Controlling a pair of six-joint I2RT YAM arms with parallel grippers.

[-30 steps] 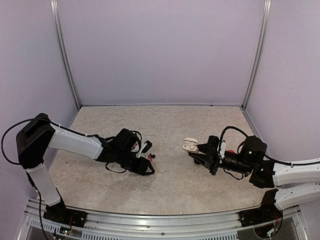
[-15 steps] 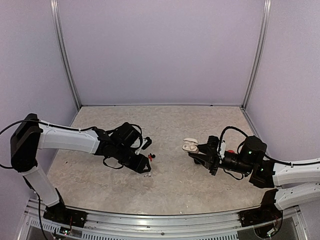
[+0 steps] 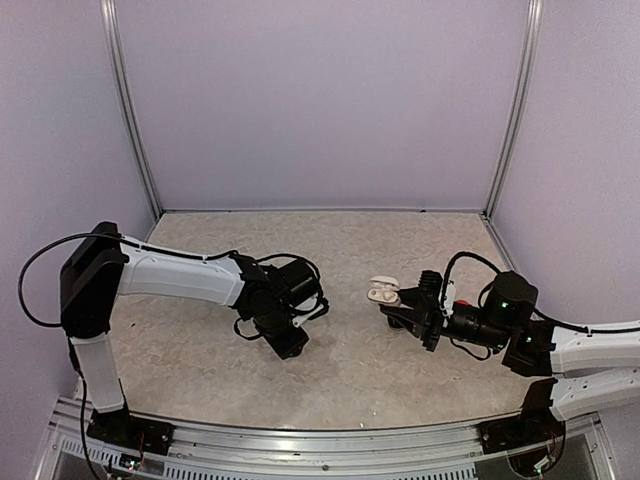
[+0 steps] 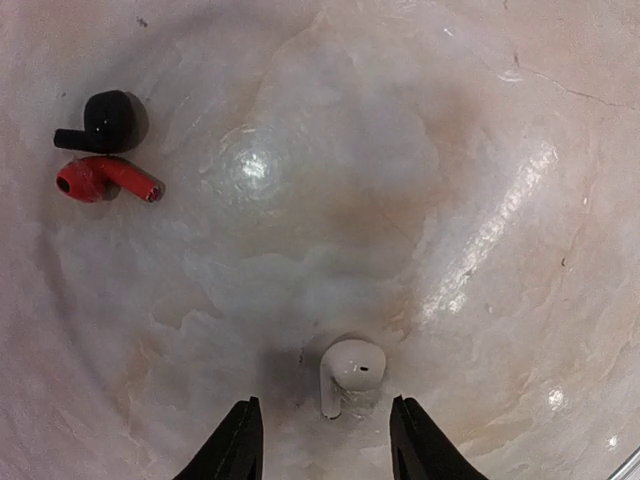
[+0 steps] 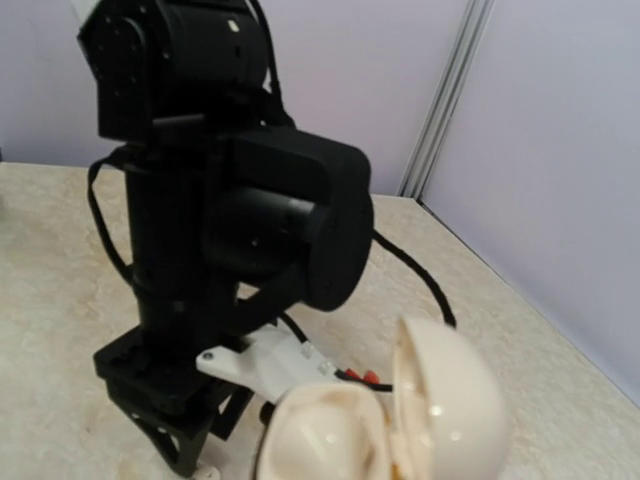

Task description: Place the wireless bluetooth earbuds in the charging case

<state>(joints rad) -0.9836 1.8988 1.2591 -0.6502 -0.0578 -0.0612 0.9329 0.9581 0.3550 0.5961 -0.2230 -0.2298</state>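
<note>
Left claw (image 4: 327, 440) has swung in over the white earbud (image 4: 350, 372) and is starting to narrow.
Its fingers are spread to either side of the earbud on the bench (image 4: 450, 150), not yet touching it, with the red earbud (image 4: 100, 180) and black earbud (image 4: 105, 120) close together off to one side. A pickup looks imminent. The right claw (image 3: 405, 306) stays pinched on the open charging case (image 3: 381, 292).

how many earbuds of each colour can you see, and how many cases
small black plastic earbud: 1
small red plastic earbud: 1
small white plastic earbud: 1
open white pebble-shaped charging case: 1
total: 4
</note>
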